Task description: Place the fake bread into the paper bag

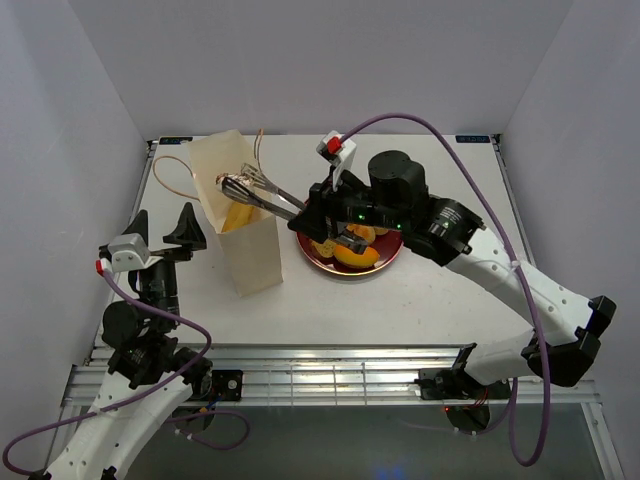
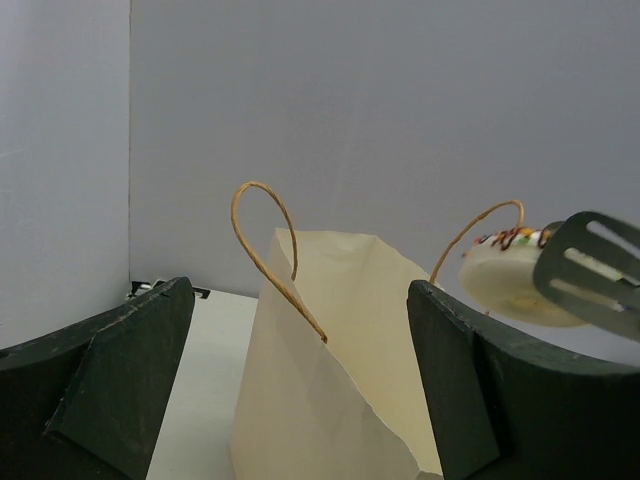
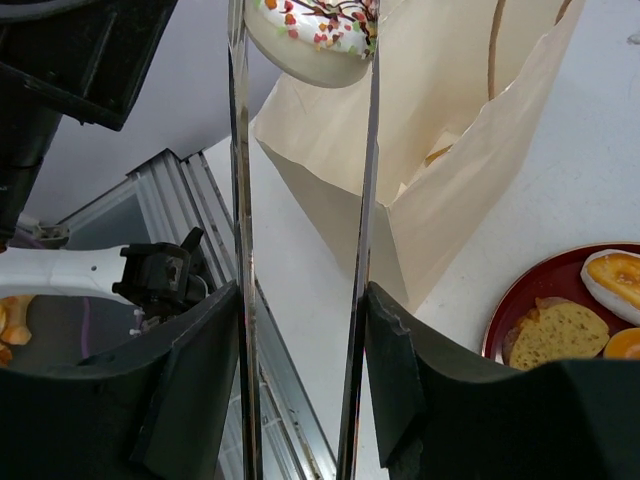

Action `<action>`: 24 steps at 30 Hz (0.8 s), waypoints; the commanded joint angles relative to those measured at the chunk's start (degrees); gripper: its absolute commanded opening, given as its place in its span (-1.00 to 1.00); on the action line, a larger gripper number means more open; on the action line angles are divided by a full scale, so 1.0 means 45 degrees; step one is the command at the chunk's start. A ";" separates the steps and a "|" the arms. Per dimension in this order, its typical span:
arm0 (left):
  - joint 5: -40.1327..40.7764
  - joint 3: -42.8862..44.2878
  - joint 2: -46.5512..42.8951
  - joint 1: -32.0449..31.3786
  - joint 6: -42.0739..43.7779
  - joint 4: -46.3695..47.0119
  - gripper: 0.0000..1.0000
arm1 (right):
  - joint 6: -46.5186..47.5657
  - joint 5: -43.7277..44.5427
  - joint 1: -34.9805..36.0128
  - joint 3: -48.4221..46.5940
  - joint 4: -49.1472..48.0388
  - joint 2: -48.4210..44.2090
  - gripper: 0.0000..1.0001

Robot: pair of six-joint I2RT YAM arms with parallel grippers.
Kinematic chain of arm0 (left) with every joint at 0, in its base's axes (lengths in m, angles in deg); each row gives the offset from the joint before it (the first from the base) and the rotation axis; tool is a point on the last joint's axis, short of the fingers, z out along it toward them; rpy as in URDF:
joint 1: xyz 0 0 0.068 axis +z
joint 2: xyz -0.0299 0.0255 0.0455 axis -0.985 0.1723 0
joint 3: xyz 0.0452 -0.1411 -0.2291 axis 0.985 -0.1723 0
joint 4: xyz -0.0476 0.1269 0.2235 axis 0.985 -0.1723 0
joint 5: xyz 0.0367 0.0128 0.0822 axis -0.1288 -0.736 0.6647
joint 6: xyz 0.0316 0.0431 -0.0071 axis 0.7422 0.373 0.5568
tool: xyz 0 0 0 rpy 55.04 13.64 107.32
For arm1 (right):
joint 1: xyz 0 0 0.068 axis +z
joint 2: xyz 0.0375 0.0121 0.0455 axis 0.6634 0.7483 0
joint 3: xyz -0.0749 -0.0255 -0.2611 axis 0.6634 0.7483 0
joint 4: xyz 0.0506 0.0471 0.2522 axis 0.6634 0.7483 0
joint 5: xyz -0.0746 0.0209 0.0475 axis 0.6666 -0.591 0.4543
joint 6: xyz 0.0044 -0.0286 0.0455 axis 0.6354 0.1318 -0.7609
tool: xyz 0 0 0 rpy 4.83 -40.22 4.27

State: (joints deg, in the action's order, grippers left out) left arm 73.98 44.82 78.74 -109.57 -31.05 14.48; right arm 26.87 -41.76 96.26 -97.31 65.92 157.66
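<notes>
The cream paper bag [image 1: 248, 240] stands open left of centre, cord handles up. My right gripper [image 1: 322, 212] is shut on metal tongs [image 1: 268, 198], which pinch a white-iced sprinkled donut [image 1: 236, 186] over the bag's mouth. In the right wrist view the tongs [image 3: 240, 250] run up between my fingers to the donut [image 3: 310, 35] above the bag [image 3: 440, 170]; a yellow bread piece [image 3: 437, 155] lies inside. More fake bread, a slice [image 3: 560, 330] and a roll [image 3: 620, 280], sits on the dark-red plate [image 1: 388, 262]. My left gripper [image 1: 185, 232] is open and empty, left of the bag [image 2: 330, 390].
The left wrist view shows the donut [image 2: 505, 280] and the slotted tong tip [image 2: 590, 270] above the bag's right edge. White walls enclose the table on three sides. A metal rail frame [image 1: 330, 375] runs along the near edge.
</notes>
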 commanded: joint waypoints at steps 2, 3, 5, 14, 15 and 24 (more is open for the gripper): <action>0.0041 -0.0027 -0.0093 -0.0066 0.0141 0.0131 0.96 | 0.0236 0.0283 0.0150 -0.0148 -0.1073 0.0471 0.10; 0.0040 -0.0027 -0.0093 -0.0066 0.0141 0.0131 0.96 | 0.0255 0.0283 0.0150 -0.0148 -0.1093 0.0589 0.11; 0.0021 -0.0046 -0.0093 -0.0086 0.0141 0.0132 0.96 | 0.0333 0.0341 0.0169 -0.0284 -0.0957 0.0920 0.12; 0.0040 -0.0027 -0.0132 -0.0145 0.0122 0.0151 0.96 | 0.0627 0.0459 0.0169 -0.0753 -0.0800 0.1332 0.31; 0.0060 -0.0027 -0.0132 -0.0164 0.0141 0.0151 0.96 | 0.0646 0.0440 0.0150 -0.0792 -0.0780 0.1352 0.32; 0.0002 -0.0066 -0.0074 -0.0184 0.0141 0.0190 0.96 | 0.0666 0.0459 0.0169 -0.1280 -0.0624 0.1118 0.25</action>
State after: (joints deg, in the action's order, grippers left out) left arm 74.00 44.82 78.56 -109.96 -31.05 14.52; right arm 28.99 -40.27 96.76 -99.98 65.74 164.46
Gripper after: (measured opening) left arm 0.979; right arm 0.636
